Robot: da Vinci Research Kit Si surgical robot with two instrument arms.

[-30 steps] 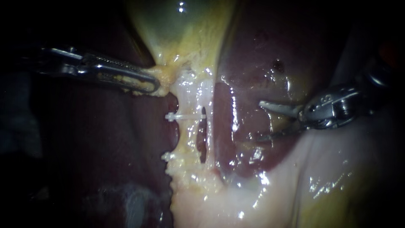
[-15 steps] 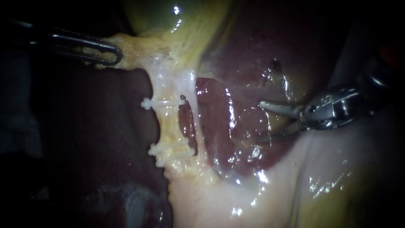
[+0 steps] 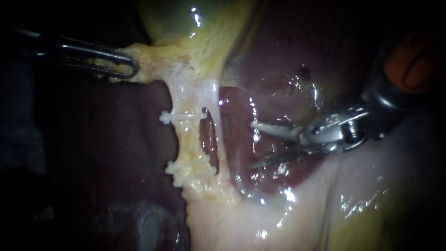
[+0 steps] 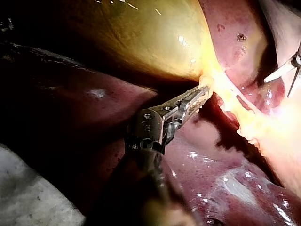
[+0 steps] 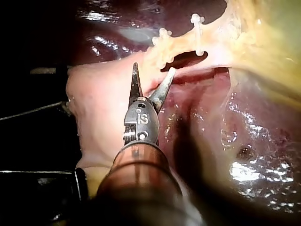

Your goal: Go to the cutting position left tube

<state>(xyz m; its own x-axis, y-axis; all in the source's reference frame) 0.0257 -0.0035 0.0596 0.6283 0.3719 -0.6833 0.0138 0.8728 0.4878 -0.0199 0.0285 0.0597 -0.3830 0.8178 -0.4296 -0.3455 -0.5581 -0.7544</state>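
In the endoscope view, the left instrument [image 3: 118,65], a slim grey shaft with toothed jaws, pinches yellowish tissue [image 3: 148,58] below the glossy green-yellow gallbladder [image 3: 200,28]. The left tube [image 3: 188,139], a pale yellow strand, carries a thin white clip [image 3: 182,116]. The right instrument [image 3: 254,144] has its curved metal blades spread, near that tube but apart from it, over the dark red liver [image 3: 269,69].

From the left wrist, the jaws are clamped on the same tissue.

From the right wrist, the spread blades point at the clipped tube.
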